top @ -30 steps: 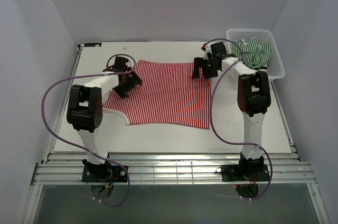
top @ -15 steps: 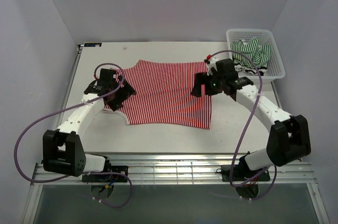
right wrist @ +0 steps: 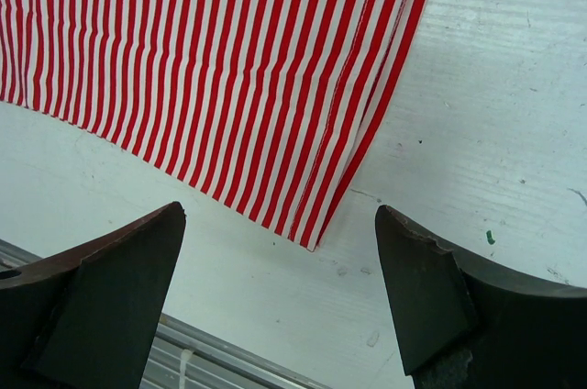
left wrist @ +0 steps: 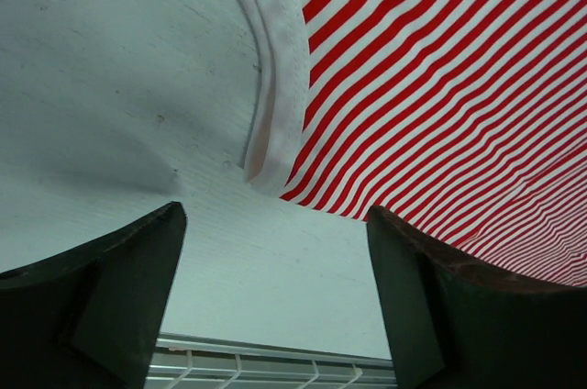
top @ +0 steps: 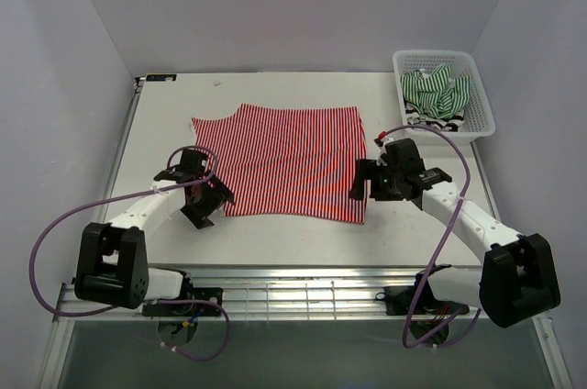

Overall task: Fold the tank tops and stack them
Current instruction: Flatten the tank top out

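A red-and-white striped tank top (top: 289, 160) lies spread flat in the middle of the table. My left gripper (top: 204, 204) hovers open at its near left corner; the left wrist view shows the white-bound hem (left wrist: 275, 68) and the stripes (left wrist: 440, 86) just ahead of the open left gripper (left wrist: 275, 306), with bare table between the jaws. Open too, my right gripper (top: 365, 183) is at the near right corner. In the right wrist view that corner (right wrist: 312, 240) points into the gap of the right gripper (right wrist: 280, 297). A green-and-white tank top (top: 438, 91) lies crumpled in the basket.
The white lattice basket (top: 481, 116) stands at the back right corner of the table. A metal rail (top: 293, 279) runs along the near table edge, close behind both grippers. Purple cables loop from both arms. White walls close in on three sides.
Both arms have drawn back from the far corners of the red-and-white top to its near corners. Both grippers stayed open with nothing in them.
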Motion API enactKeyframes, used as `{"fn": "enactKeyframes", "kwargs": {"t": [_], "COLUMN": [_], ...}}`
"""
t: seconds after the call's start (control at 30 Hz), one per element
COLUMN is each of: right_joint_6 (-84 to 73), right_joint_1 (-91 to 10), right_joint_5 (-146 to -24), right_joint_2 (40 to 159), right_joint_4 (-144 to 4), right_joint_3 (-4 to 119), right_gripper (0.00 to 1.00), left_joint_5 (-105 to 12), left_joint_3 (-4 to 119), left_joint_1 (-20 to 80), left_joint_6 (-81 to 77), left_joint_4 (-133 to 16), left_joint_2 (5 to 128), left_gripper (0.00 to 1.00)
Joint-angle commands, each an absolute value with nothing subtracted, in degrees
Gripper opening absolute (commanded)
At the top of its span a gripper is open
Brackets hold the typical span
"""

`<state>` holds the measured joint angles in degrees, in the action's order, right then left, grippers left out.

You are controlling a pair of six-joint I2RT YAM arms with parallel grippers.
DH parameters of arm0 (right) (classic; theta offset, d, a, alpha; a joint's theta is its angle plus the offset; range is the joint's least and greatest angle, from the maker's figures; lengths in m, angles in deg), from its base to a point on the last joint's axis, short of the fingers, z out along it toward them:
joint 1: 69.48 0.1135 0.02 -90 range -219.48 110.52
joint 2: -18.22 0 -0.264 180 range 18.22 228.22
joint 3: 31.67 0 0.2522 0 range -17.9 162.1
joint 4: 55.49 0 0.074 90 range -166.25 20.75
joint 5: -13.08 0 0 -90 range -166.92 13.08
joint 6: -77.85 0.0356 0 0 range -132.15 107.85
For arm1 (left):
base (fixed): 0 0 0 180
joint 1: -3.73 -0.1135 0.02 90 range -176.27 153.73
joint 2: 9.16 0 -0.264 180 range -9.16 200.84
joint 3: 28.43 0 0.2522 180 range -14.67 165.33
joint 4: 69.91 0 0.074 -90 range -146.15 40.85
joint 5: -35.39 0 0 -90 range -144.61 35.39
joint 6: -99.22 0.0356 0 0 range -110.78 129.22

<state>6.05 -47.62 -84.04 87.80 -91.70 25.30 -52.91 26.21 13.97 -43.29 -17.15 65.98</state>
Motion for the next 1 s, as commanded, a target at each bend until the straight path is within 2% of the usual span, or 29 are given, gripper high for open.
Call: {"fn": "enactKeyframes", "kwargs": {"t": [0.0,0.03,0.07,0.17,0.2,0.3,0.7,0.77,0.83,0.9,0.97], "right_joint_6": [7.7,7.8,8.0,8.1,8.1,7.9,7.3,7.2,7.1,7.1,7.1], "right_joint_1": [-47.6,-47.6,-47.6,-47.6,-47.6,-47.6,-47.4,-47.4,-47.2,-46.7,-46.5], "right_joint_5": [-81.7,-81.3,-81.1,-81.2,-81.2,-81.1,-83.3,-84.1,-84.4,-84.3,-84.3], "right_joint_2": [87.0,87.0,87.0,86.7,86.6,86.5,84.6,84.0,83.4,83.2,83.2], "right_joint_4": [-91.4,-91.7,-91.7,-92.0,-92.1,-92.3,-94.4,-94.7,-95.0,-95.4,-95.5], "right_joint_3": [24.4,24.3,24.1,23.8,23.5,23.2,21.0,20.2,19.7,19.3,19.0], "right_gripper": [0.90,0.90,0.90,0.90,0.90,0.90,0.90,0.90,0.90,0.90,0.90], "left_joint_5": [-53.0,-53.0,-53.6,-53.7,-53.7,-55.7,-55.0,-54.7,-53.3,-52.2,-51.9], "left_joint_3": [25.3,25.0,24.8,24.2,24.1,23.5,22.3,22.6,23.1,23.5,23.7], "left_joint_1": [14.0,14.0,14.1,14.1,14.0,14.0,14.0,13.9,14.0,14.0,14.0], "left_joint_6": [-44.3,-44.7,-45.0,-45.7,-45.7,-46.1,-45.3,-44.8,-43.9,-43.5,-43.2], "left_joint_4": [-19.6,-19.8,-19.7,-20.0,-20.3,-20.6,-23.9,-24.7,-25.6,-26.1,-26.4], "left_joint_2": [67.8,68.2,68.4,68.2,68.4,68.7,72.6,72.9,73.4,74.2,74.5], "left_gripper": [0.87,0.84,0.76,0.68,0.61,0.52,0.27,0.16,0.14,0.02,0.00]}}
